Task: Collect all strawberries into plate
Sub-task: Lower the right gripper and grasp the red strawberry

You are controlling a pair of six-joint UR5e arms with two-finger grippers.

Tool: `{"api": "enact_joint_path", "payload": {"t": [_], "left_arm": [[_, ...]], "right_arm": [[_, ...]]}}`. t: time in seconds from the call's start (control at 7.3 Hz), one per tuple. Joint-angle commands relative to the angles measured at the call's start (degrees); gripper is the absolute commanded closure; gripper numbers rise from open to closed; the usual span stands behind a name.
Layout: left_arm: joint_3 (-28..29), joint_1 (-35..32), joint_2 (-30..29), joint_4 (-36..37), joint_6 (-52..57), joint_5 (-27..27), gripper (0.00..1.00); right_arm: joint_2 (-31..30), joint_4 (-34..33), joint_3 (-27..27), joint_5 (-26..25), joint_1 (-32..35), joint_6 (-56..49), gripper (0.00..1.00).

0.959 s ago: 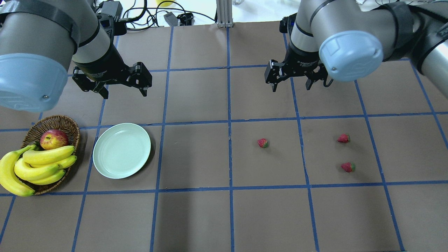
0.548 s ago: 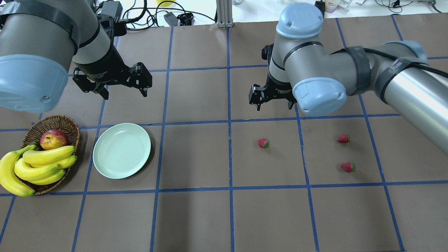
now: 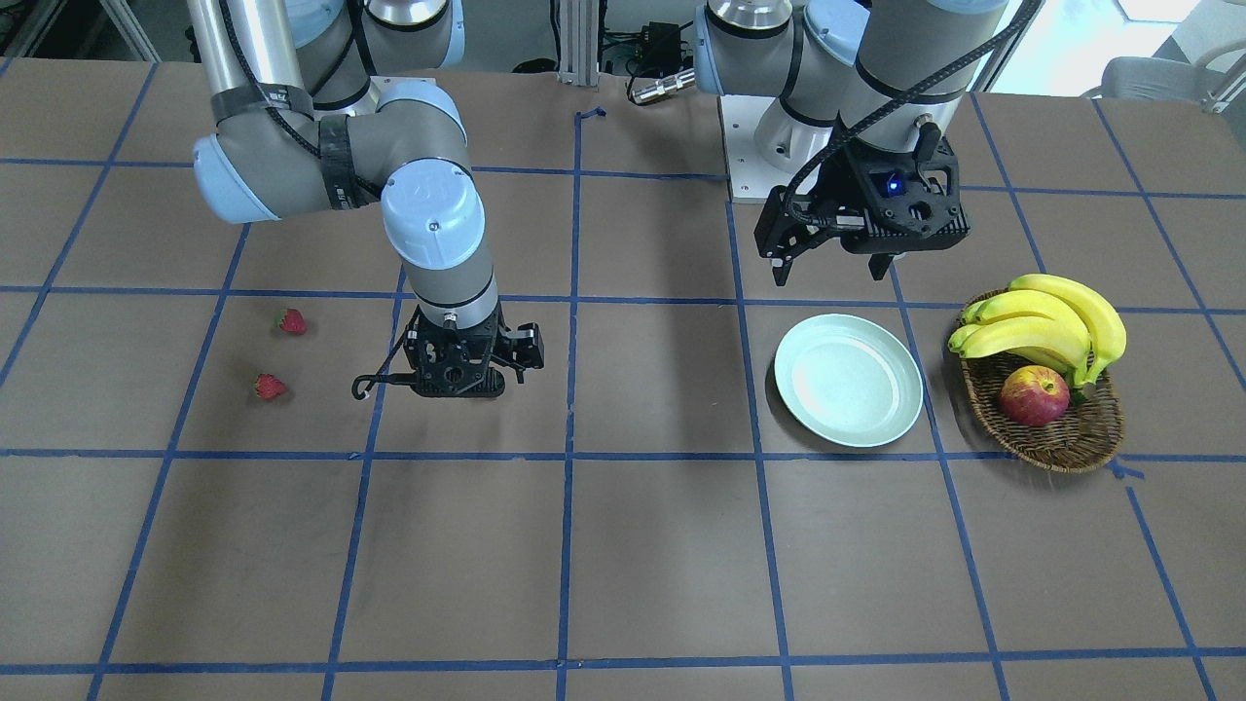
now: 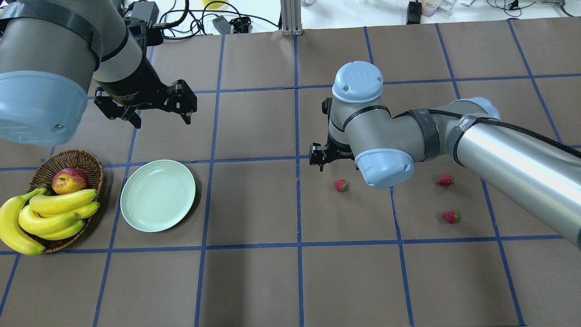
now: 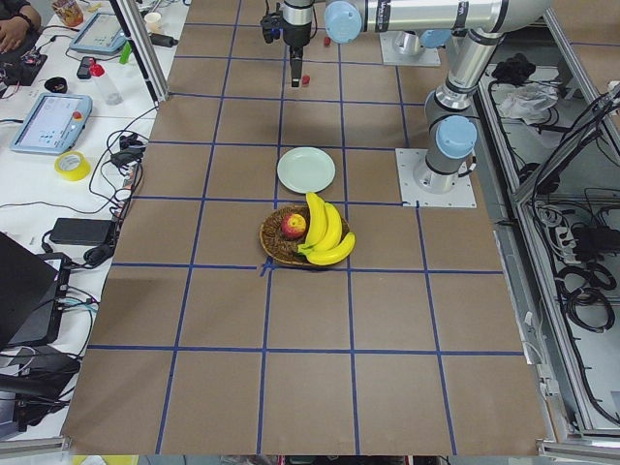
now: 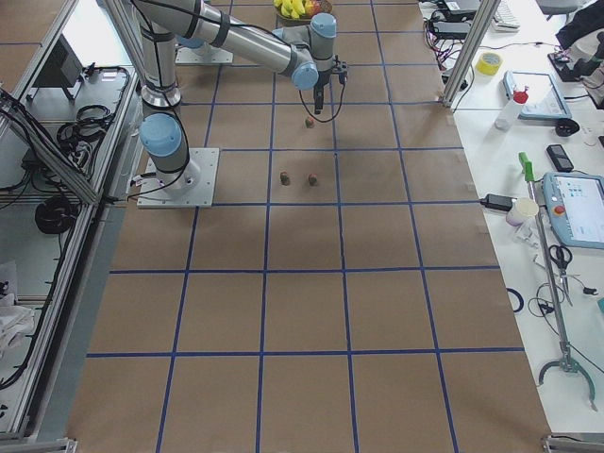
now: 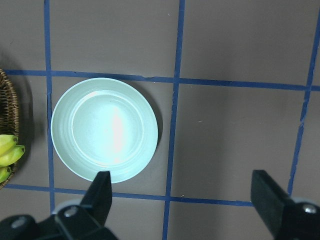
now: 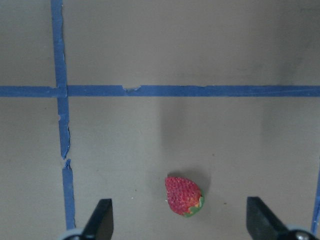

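While looking down through the right wrist view, found right fingers (image 8: 102,220) spread wide, gripping nothing. Spotted one strawberry (image 8: 183,195) lying on the table (image 8: 200,45) in the gap between them, about midway across, level with the tips, touching neither. Cannot tell how high the tips hang above it. Noted a blue tape line (image 8: 200,90) crossing the table farther ahead of the tips.

From overhead, logged a second strawberry (image 4: 445,180) and a third strawberry (image 4: 451,217) well apart from the right fingers, out on the far side of the right arm's elbow. Found both near each other, both on the table, nothing touching them.

Found left fingers (image 7: 100,197) also wide apart, holding nothing, hanging over the table. Placed the plate (image 7: 104,129) on the table ahead of the tips in the left wrist view, in line with one finger and well off from the other. Saw the basket (image 7: 10,125) beside the plate, farther from both fingers, close to the plate's rim but not touching. Counted bananas (image 4: 59,213) and an apple (image 4: 69,180) in the basket. Put all three berries far from the left fingers and the plate.
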Motion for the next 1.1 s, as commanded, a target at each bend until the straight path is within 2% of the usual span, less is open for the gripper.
{"api": "enact_joint_path", "payload": {"t": [0.0, 0.14, 0.41, 0.69, 0.82, 0.96], "left_arm": [[0.0, 0.1, 0.0, 0.2, -0.1, 0.0, 0.00], [-0.1, 0.3, 0.0, 0.4, 0.0, 0.2, 0.00], [0.0, 0.2, 0.0, 0.3, 0.3, 0.6, 0.00], [0.0, 0.2, 0.1, 0.4, 0.3, 0.6, 0.00], [0.0, 0.2, 0.1, 0.4, 0.3, 0.7, 0.00], [0.0, 0.2, 0.1, 0.3, 0.3, 0.7, 0.00]], "right_arm": [[1.5, -3.1, 2.3, -0.9, 0.4, -1.2, 0.07], [1.7, -3.1, 2.7, -2.6, 0.4, -2.3, 0.07], [2.9, -5.3, 3.5, -2.4, 0.4, -2.3, 0.08], [3.2, -5.5, 4.5, -2.1, 0.4, -2.3, 0.16], [3.2, -5.5, 4.9, -2.4, 0.4, -2.3, 0.26], [3.2, -5.5, 5.0, -2.5, 0.4, -2.2, 0.30]]}}
